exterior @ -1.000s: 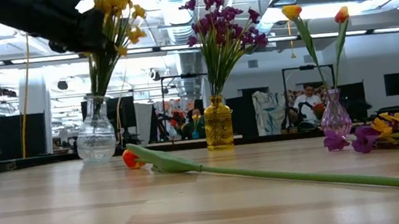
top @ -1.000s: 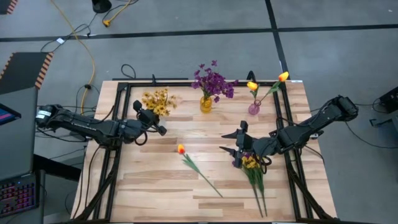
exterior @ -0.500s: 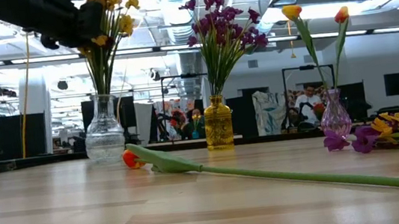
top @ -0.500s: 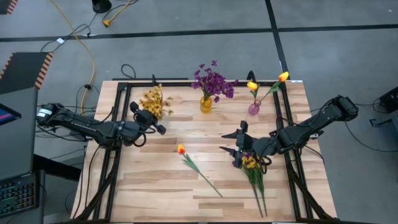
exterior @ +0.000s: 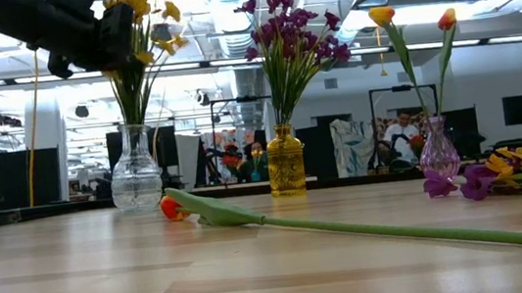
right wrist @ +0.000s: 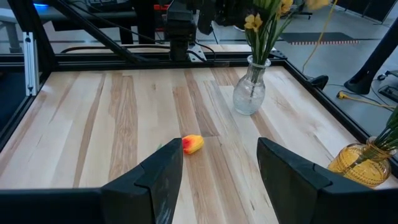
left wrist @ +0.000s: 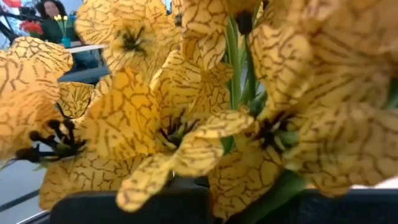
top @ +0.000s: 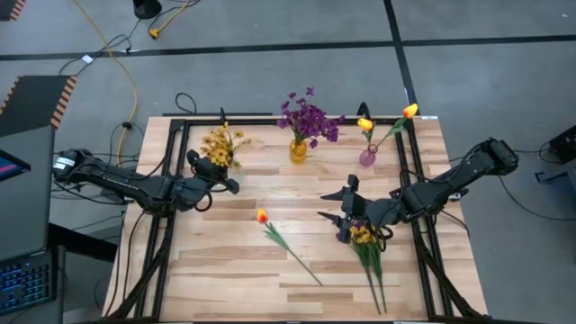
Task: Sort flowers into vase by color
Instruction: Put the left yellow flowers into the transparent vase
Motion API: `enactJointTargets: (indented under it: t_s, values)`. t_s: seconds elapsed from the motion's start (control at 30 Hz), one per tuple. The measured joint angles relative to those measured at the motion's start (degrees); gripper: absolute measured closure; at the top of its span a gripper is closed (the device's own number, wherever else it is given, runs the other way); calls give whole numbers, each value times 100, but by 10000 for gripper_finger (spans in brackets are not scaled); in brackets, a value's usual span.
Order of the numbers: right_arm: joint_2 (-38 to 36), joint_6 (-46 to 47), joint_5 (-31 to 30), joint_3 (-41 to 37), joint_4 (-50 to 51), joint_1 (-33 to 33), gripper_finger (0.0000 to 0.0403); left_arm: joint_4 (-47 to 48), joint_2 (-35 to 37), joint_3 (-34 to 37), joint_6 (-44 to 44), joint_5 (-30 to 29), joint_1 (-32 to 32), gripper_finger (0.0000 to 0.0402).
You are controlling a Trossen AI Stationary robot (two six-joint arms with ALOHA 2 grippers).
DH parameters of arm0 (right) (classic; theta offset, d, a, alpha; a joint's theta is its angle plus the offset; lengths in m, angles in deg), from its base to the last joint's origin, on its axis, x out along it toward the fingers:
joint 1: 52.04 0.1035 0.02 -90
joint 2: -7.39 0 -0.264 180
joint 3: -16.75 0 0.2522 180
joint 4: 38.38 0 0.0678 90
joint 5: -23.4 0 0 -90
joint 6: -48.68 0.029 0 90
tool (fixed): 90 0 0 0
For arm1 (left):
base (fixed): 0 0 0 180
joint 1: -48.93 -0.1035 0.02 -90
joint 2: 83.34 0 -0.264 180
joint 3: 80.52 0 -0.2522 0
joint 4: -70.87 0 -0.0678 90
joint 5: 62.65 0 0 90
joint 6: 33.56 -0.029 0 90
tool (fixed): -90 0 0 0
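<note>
My left gripper (top: 216, 169) is shut on the yellow small-blossom bunch (top: 219, 144), which stands in a clear glass vase (exterior: 137, 180) at the far left. Its blossoms (left wrist: 155, 118) fill the left wrist view. My right gripper (top: 335, 202) is open and hovers above a pile of yellow and purple flowers (top: 364, 238) lying on the table. A single orange tulip (top: 262, 215) lies flat at mid-table. Purple flowers (top: 306, 117) stand in an amber vase (top: 298, 150). Two tulips (top: 364, 124) stand in a pink vase (top: 367, 157). My left gripper holds the yellow bunch by its stems just below the blossoms (left wrist: 273, 193), which pass between the two fingers. It comes about level from the table's left (exterior: 91, 42). The bunch stands nearly upright, with its lower stems inside the clear vase.
A black frame rail (top: 418, 180) runs around the table's edges. The three vases line the far side. The lying tulip's stem (top: 297, 256) slants toward the near edge. Bare wood (top: 207, 261) shows at the near left. People are in the room beyond (exterior: 403, 135).
My left gripper has moved a little toward the table's left edge while holding the yellow bunch. The blossoms have swung left, from a lean toward the right to nearly upright. The clear vase has shifted slightly toward the right.
</note>
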Motion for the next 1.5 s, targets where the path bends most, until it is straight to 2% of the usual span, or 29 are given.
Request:
enactJointTargets:
  t_s: [0.47,0.77,0.9,1.5]
  values:
    - [-2,2,0,0,-2,0,168,-47,-1,0,-4,162,-2,396]
    - [-2,2,0,0,-2,0,168,-30,-7,-60,-4,131,-2,314]
    - [-2,2,0,0,-4,0,168,-11,-4,-162,-183,297,-2,293]
    - [-2,2,0,2,-2,0,168,-35,0,-227,-424,176,-2,285]
